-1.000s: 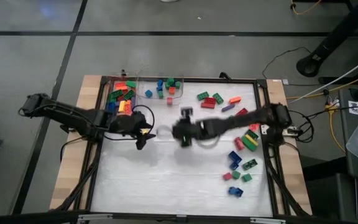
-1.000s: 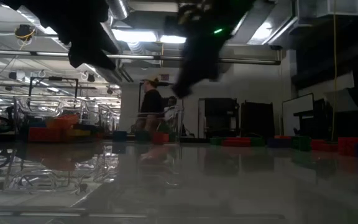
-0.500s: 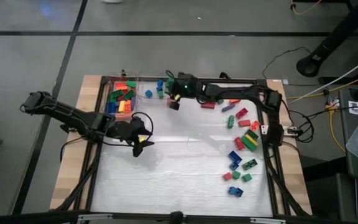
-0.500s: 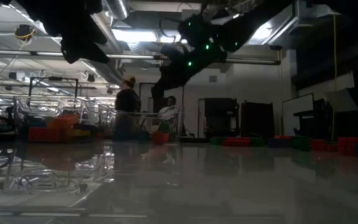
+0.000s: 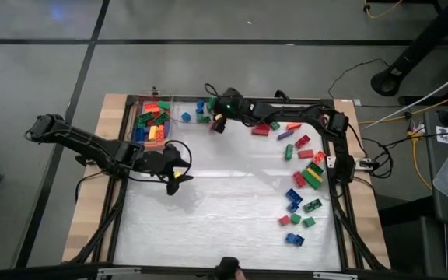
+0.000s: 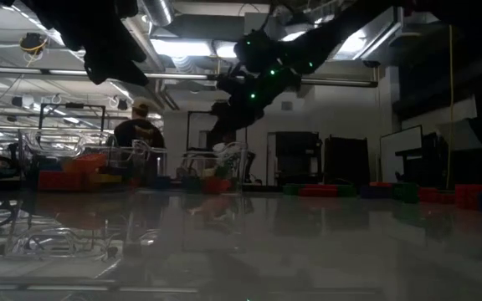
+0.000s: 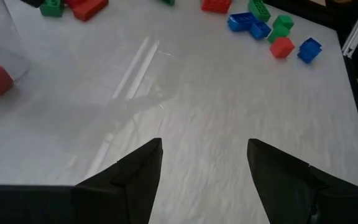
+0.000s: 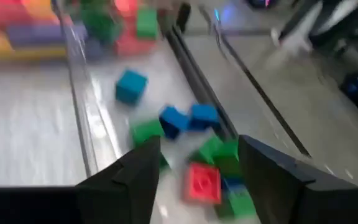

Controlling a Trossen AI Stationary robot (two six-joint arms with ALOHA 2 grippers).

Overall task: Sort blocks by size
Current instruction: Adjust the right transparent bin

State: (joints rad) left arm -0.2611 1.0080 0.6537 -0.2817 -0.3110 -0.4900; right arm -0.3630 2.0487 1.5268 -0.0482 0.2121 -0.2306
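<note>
Right gripper [image 5: 217,124] reaches over the far edge of the bench [image 5: 224,225], above the clear bin of short square bricks [image 5: 202,109]; jaws spread, nothing between them in the right wrist view; red square brick [image 8: 202,182] lies directly below the gap among green and blue ones, so the drop looks done.

Left gripper [image 5: 174,177] hovers left of centre over bare bench; jaws spread and empty in its wrist view; it waits.

Second clear bin [image 5: 151,124] at far left holds longer bricks, red, green, yellow, orange.

Unsorted blocks [image 5: 302,175] are strewn down the right side, from far to near; this is what the next move turns on: they lie well right of the right gripper and nearer to that arm's base than to the left arm, so the right arm is better placed. Long axes vary; the green long brick [image 5: 312,179] lies diagonally.
</note>
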